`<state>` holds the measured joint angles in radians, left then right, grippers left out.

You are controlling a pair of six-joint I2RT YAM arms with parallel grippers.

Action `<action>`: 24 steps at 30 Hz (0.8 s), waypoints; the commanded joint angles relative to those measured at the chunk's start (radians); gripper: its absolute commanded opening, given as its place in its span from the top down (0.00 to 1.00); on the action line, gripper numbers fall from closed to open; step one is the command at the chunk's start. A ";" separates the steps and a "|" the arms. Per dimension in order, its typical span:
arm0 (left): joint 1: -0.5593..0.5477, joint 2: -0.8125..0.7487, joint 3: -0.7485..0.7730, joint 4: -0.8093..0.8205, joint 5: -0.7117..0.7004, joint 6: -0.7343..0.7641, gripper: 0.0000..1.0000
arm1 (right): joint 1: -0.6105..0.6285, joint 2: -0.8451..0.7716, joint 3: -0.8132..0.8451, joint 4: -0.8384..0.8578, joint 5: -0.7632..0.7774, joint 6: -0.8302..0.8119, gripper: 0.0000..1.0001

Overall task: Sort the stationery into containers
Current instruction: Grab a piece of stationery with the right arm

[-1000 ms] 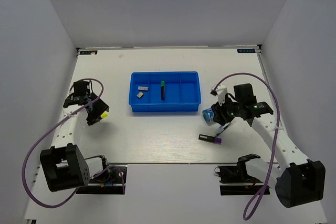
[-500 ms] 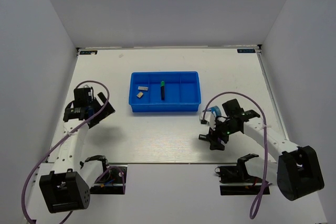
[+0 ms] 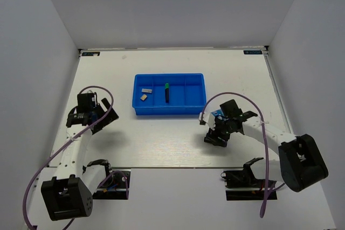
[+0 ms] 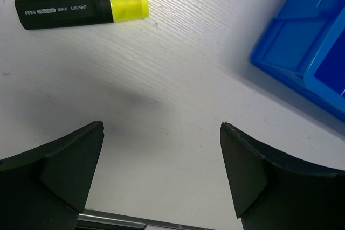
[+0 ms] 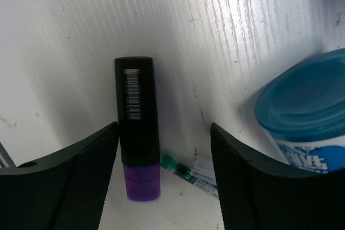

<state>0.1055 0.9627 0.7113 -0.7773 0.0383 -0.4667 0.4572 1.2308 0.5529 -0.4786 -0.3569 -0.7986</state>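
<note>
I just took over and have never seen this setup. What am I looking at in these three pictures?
Two robot arms are sorting stationery into a blue tray. The wide picture looks down from above, arm bases at the bottom. The other two come from cameras on each wrist; the dark wedges are the fingers. The left fingers are open and empty, a yellow marker on the table ahead. The right fingers are open around a purple marker, beside a tape roll and a thin pen. Nothing is held.
</note>
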 commanded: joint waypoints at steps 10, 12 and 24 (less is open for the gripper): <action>-0.007 -0.042 -0.010 0.016 0.003 0.010 0.01 | 0.032 0.124 0.024 -0.195 -0.001 -0.068 0.55; -0.006 -0.045 -0.013 0.015 0.000 0.011 0.01 | 0.038 0.136 0.019 -0.201 0.009 -0.068 0.63; -0.003 -0.050 -0.019 0.015 -0.012 0.013 0.01 | 0.067 0.142 0.151 -0.336 -0.042 -0.004 1.00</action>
<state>0.1024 0.9310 0.6945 -0.7773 0.0345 -0.4629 0.5087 1.3487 0.6636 -0.6334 -0.3695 -0.8368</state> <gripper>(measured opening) 0.987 0.343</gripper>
